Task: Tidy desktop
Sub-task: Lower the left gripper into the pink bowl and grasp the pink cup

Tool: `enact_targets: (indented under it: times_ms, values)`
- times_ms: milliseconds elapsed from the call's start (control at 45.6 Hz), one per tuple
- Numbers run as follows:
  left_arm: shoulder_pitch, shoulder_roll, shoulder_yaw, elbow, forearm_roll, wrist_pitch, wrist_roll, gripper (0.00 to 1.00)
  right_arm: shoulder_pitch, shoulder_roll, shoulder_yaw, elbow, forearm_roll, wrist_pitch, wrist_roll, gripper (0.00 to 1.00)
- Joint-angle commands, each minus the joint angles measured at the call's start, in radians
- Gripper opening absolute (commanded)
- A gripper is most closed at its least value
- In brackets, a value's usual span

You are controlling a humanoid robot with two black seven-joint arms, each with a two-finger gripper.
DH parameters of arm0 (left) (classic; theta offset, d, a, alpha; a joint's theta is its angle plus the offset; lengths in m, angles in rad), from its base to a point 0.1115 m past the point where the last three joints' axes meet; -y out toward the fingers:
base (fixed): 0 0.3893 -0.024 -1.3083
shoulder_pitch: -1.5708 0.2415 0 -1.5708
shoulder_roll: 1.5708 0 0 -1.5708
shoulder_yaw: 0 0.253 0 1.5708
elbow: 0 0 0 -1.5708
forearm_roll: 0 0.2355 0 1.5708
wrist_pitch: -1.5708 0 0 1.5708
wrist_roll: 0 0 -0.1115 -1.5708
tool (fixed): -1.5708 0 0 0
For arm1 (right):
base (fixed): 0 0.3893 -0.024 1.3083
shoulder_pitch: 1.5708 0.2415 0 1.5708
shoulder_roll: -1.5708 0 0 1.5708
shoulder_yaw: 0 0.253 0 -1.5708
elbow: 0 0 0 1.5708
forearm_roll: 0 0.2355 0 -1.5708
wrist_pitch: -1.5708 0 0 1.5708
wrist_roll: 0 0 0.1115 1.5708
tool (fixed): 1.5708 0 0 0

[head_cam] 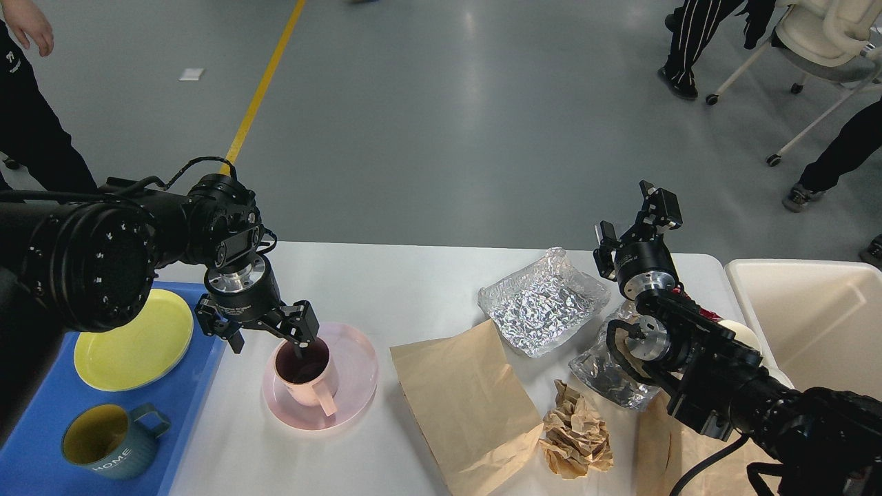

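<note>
The white desktop [406, 289] spans the lower part of the view. A pink cup [306, 375] stands on a pink saucer [355, 386] left of centre. My left gripper [267, 339] is open over the cup's far-left rim, with one finger [298, 348] above the cup's mouth and the other [234, 339] outside it to the left. My right gripper [637, 220] is open and raised above the table's far right edge, holding nothing.
A blue tray [34, 406] at left holds a yellow plate [131, 348] and a dark teal mug [103, 441]. A foil bag [541, 303], a flat brown paper bag [462, 403], crumpled brown paper [575, 434] and a cream bin [820, 324] lie right. People stand beyond.
</note>
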Motion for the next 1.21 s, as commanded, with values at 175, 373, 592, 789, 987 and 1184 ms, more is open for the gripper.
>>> enact_targets:
  times_ms: [175, 373, 592, 789, 987, 1184]
  values:
    - [0.069, -0.023, -0.015, 0.056, 0.000, 0.000, 0.001, 0.96, 0.000, -0.001, 0.000, 0.000, 0.000, 0.000, -0.001, 1.00]
    - [0.109, -0.034, -0.037, 0.111, 0.000, 0.000, 0.001, 0.93, 0.000, 0.001, 0.000, 0.000, 0.000, 0.000, -0.001, 1.00]
    - [0.117, -0.037, -0.041, 0.130, 0.000, 0.000, 0.003, 0.63, 0.000, -0.001, 0.000, 0.000, 0.000, 0.000, 0.001, 1.00]
    - [0.123, -0.037, -0.043, 0.125, 0.000, 0.000, 0.052, 0.20, 0.000, -0.001, 0.000, 0.000, -0.002, 0.000, -0.001, 1.00]
    - [0.128, -0.034, -0.041, 0.124, 0.000, 0.000, 0.058, 0.00, 0.000, 0.001, 0.000, 0.000, 0.000, 0.000, 0.001, 1.00]
    - [0.126, -0.028, -0.044, 0.124, -0.002, 0.000, 0.058, 0.00, 0.000, 0.001, 0.000, 0.000, 0.000, 0.000, 0.001, 1.00]
